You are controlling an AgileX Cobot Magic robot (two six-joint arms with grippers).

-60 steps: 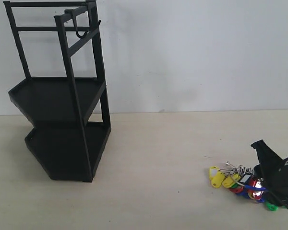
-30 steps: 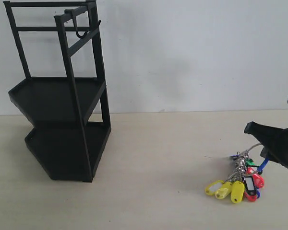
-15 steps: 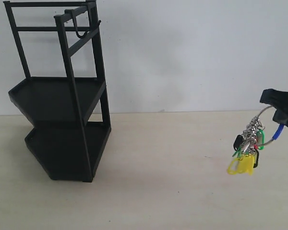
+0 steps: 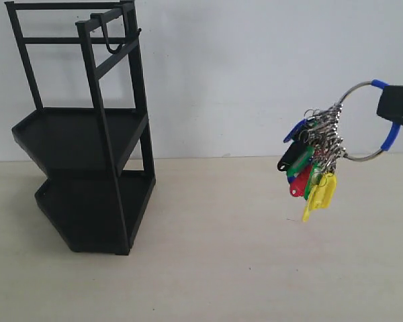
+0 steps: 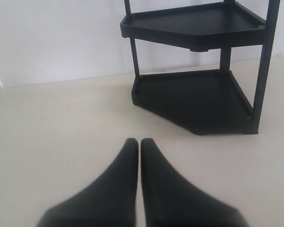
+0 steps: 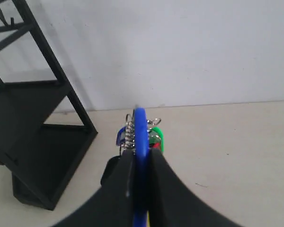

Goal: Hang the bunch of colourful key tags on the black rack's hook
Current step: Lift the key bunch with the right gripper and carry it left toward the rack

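The colourful key tag bunch point(image 4: 313, 162) hangs in the air at the right, well above the table, its tags dangling from a large wire loop with a blue sleeve point(image 4: 390, 134). My right gripper point(image 4: 396, 107) is shut on that sleeve at the view's right edge. In the right wrist view the blue sleeve point(image 6: 141, 137) stands clamped between the two fingers of the right gripper point(image 6: 140, 158), tags showing beyond it. The black rack point(image 4: 87, 127) stands far left, its hook point(image 4: 112, 37) on the top rail, bare. My left gripper point(image 5: 139, 143) is shut and empty, low over the table before the rack point(image 5: 199, 90).
A white wall runs behind the beige table point(image 4: 221, 268). Between the rack and the hanging bunch lies a broad stretch of bare tabletop.
The right gripper has lifted the bunch from the table surface up to about the height of the rack's upper tray, and the tags have swung to the left.
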